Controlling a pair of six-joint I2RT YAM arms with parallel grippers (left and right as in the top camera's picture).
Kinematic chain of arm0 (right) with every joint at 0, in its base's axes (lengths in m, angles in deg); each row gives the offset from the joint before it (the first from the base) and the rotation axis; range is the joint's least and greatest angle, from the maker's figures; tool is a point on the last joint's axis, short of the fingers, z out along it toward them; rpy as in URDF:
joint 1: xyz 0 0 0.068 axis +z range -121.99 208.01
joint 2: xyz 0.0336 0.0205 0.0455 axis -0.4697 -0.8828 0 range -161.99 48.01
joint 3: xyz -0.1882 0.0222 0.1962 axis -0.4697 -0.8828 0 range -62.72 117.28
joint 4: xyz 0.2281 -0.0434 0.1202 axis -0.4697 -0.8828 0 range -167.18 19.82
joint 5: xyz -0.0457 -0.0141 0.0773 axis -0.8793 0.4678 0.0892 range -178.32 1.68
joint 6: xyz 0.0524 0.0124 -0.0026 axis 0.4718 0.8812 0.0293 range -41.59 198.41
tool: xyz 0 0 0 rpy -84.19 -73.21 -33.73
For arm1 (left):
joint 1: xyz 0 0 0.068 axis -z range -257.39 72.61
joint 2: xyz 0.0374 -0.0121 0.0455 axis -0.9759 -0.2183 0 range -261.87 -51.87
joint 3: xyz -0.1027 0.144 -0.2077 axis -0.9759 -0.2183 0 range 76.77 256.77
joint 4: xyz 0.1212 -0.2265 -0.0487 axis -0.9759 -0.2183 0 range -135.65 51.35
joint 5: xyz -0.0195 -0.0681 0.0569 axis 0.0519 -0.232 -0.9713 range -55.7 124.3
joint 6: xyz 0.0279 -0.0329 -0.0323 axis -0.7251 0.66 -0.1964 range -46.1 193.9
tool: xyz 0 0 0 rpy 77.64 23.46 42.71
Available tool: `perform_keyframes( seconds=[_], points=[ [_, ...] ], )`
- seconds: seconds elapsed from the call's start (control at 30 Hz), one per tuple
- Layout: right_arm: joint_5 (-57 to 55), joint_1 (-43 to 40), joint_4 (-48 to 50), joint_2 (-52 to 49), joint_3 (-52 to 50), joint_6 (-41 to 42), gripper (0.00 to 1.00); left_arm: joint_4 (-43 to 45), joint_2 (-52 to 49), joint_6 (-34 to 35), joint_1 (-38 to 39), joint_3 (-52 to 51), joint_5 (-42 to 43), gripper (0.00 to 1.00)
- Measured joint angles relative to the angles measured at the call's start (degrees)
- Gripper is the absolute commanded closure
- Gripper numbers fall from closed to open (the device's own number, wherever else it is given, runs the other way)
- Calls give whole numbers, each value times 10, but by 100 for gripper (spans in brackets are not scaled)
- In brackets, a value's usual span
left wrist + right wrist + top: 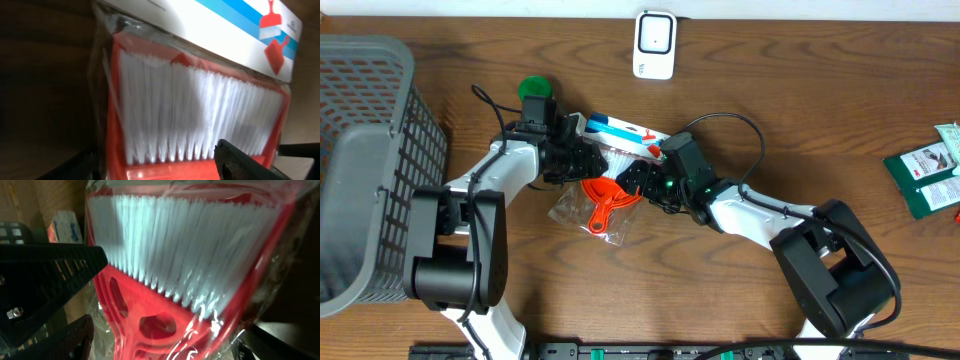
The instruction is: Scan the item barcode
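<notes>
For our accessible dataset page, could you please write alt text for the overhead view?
The left arm and right arm meet mid-table over a red brush-and-dustpan set in a clear bag. A grey basket stands at the left, a small white device at the far edge, a green packet at the right.

The overhead camera hangs high above the brown wooden worktop (800,90) and looks straight down across its full width. From there the grey plastic mesh basket (370,150) lies at 9 o'clock, the white rounded plastic scanner (654,44) at 12, and the two black-and-white arms (740,215) reach in from 6.

The left wrist camera sits very near the bagged red dustpan-and-brush set with white bristles (200,115), looking out past the left fingers (245,162) — one dark tip at 5 o'clock. The right wrist camera is just as near, with the left gripper (45,275) at 9 o'clock.

All three views share that set — it lies at centre in the overhead view.
</notes>
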Motion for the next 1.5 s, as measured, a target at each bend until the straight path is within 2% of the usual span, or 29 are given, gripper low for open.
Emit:
perform_keyframes(
  seconds=[0.17, 0.3, 0.37, 0.47, 0.6, 0.67, 1.23, 1.5],
  points=[
    [-6, -1, 22, -5, -4, -6, 28, 2, -4, 0, -2, 3, 12, 31],
    [-5, -7, 63, -13, -12, -22, 31, 2, -5, 0, -3, 3, 13, 31],
    [-3, -7, 92, -19, -14, -30, 36, 2, -5, 0, -3, 3, 14, 31],
    [3, -7, 112, -20, -15, -41, 52, 2, -5, 0, -3, 3, 14, 31],
    [3, -8, 103, -21, -16, -52, 91, 2, -5, 3, -4, 3, 16, 31],
    [9, -10, 99, -21, -18, -49, 99, 3, -5, 7, -6, 3, 17, 31],
    [22, -18, 97, -21, -18, -66, 99, 3, -6, 13, -10, 4, 22, 31],
    [75, -54, 94, -21, -18, -123, 99, 21, -9, 12, -5, 3, 28, 31]
  ],
)
